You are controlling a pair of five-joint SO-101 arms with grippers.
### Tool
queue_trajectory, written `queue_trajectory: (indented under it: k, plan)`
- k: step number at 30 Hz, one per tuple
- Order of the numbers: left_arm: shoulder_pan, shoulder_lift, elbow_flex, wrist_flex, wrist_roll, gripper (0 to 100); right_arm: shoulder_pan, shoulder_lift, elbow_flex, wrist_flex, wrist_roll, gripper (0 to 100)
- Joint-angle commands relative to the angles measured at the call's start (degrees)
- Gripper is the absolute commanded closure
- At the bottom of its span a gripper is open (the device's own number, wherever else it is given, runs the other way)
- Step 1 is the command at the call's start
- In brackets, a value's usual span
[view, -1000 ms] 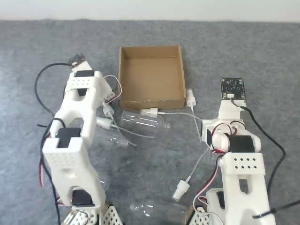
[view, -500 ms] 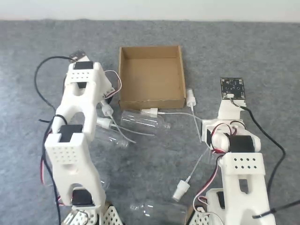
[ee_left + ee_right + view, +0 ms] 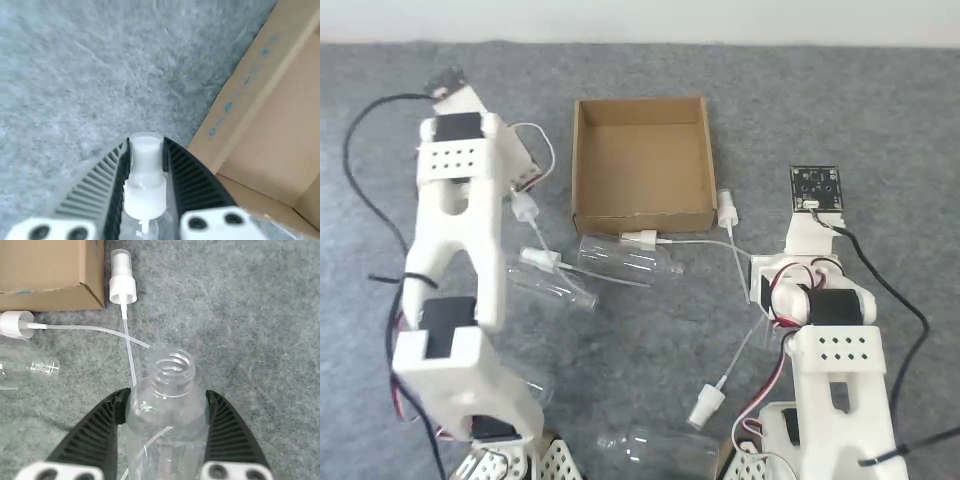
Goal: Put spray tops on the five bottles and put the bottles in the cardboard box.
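Your work surface is a grey mat (image 3: 880,120) with a felt-like, mottled nap. It covers the table from the near edge almost to the far one. Along the mat's far edge you have a pale strip (image 3: 640,20), white to light grey and plain; you cannot tell whether it is wall or bare tabletop. The border between mat and strip runs straight and level. Light falls evenly over the mat, and shadows on it are soft and short. Close up, the mat shows fuzzy fibres flecked lighter and darker.
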Motion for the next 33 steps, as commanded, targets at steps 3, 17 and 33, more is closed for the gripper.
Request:
queue_trajectory:
  k: [3, 17, 33]
  plan:
    - [-0.09, -11.52, -3.03, 2.81, -3.16, 99, -0.22, -2.15, -0.88, -1.01, -0.44, 90.2]
    - [4.57, -36.48, 7.25, -3.52, -3.34, 99, -0.22, -2.24, -1.05, -1.10, -0.53, 90.2]
    - [11.52, -64.53, 33.98, -26.64, -3.69, 99, -1.01, -14.55, 2.37, -0.57, -0.44, 90.2]
